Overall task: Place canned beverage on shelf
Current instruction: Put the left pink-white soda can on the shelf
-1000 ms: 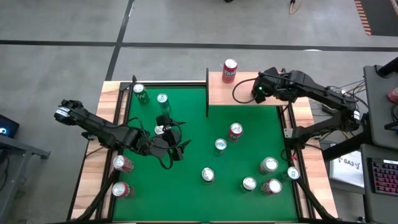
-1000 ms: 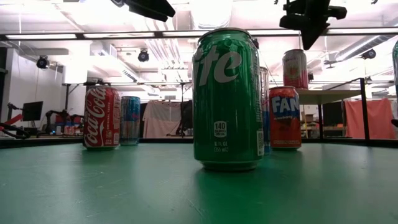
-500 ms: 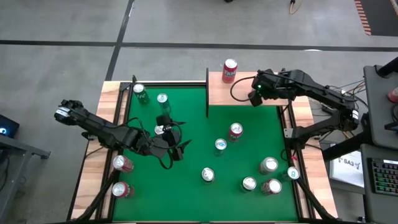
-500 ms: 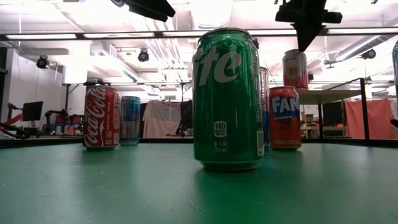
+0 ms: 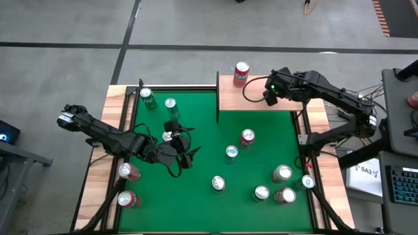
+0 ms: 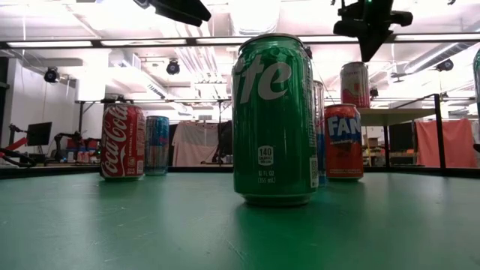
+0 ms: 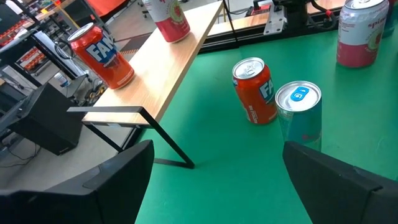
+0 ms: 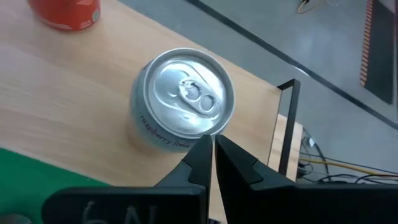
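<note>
The shelf, a light-wood board on black posts, stands at the table's far edge. On it stand a red Fanta can and a silver-topped raspberry-lime can, which my right arm hides in the high view. My right gripper is shut, its tips just over that can's near rim; the low view shows it right above the can. My left gripper hangs open over the green table's left middle with nothing between its fingers. My right gripper points its shut fingertips slanting down at the near rim of the raspberry-lime can's top. I cannot tell whether they touch it. The can stands upright on the shelf board.
Several cans stand on the green felt: an orange one and a teal one mid-table, a green can close to the low camera, others along the left and right edges. A black post marks the shelf's left end.
</note>
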Robot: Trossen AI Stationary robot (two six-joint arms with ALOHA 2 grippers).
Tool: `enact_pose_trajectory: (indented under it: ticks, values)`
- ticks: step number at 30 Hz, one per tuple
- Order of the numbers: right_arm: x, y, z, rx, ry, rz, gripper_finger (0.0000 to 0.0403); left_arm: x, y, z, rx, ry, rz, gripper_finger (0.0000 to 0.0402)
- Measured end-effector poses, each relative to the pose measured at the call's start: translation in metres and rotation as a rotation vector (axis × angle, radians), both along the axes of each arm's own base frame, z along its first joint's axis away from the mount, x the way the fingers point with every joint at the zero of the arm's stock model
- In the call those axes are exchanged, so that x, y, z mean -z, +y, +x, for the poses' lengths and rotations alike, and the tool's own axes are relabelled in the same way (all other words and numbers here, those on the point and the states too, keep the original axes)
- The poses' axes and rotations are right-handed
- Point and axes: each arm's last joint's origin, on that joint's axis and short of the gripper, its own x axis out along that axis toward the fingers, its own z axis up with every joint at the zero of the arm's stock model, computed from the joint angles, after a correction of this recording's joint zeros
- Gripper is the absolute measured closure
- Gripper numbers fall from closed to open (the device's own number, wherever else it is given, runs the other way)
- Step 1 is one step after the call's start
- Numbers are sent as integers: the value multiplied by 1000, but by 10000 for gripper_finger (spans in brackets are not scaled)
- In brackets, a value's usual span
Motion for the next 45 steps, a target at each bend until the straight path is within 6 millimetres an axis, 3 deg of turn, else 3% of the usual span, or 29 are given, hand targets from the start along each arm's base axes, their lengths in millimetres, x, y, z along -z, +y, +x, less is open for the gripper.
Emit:
enact_pose_trajectory:
  ticks: [8, 18, 34, 45]
  values:
    - [-9, 1, 0, 2, -55, -6, 390, 0, 0, 0, 0, 0, 0, 61]
    - [-15, -6, 14, -84, -129, -82, 390, 0, 0, 0, 2, 4, 4, 61]
    - [10, -11, 18, -63, -43, -92, 390, 1, 0, -1, 2, 15, 8, 61]
    - [14, -14, 20, -79, 40, -182, 390, 2, 0, -1, 2, 22, 11, 61]
